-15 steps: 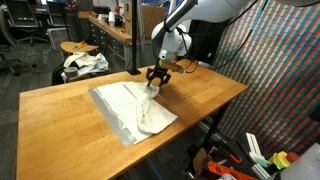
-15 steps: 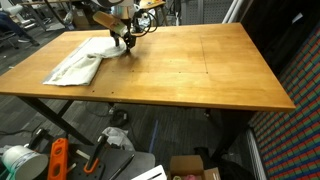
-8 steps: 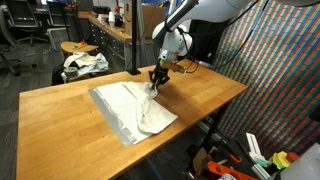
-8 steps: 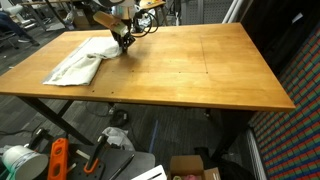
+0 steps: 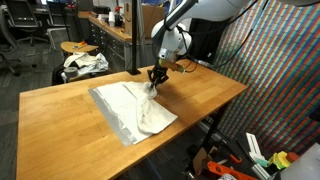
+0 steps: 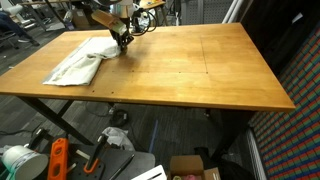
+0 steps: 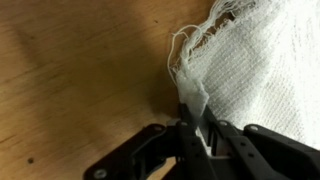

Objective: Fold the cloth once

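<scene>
gripper (image 7: 195, 122) jaws clamped on the frayed corner of the cloth (image 7: 262, 70); rest of cloth lies spread on the wooden table (image 5: 60, 125), slightly rumpled, pinched corner right at the tabletop

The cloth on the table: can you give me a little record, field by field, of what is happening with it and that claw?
Item: cloth, off-white, spread on the table, partly rumpled
Surface: wooden table
Tool: gripper, down at a corner of the cloth
Grip: in the wrist view the jaws are shut on the frayed corner
Lift: corner barely off the wood, if at all
Fold: not yet done
</scene>
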You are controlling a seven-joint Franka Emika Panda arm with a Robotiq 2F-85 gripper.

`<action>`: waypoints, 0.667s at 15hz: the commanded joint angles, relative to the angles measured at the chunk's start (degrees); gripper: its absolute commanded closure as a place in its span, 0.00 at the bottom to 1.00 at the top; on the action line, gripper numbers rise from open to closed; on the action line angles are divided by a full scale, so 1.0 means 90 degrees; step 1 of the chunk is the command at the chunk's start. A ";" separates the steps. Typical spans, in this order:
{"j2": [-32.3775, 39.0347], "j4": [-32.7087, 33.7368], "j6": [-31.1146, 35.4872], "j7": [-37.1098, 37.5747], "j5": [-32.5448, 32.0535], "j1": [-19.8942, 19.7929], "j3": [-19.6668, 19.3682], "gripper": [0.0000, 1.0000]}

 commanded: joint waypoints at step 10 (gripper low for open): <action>-0.0776 -0.0363 0.0277 0.0100 0.0062 0.0258 0.0311 0.86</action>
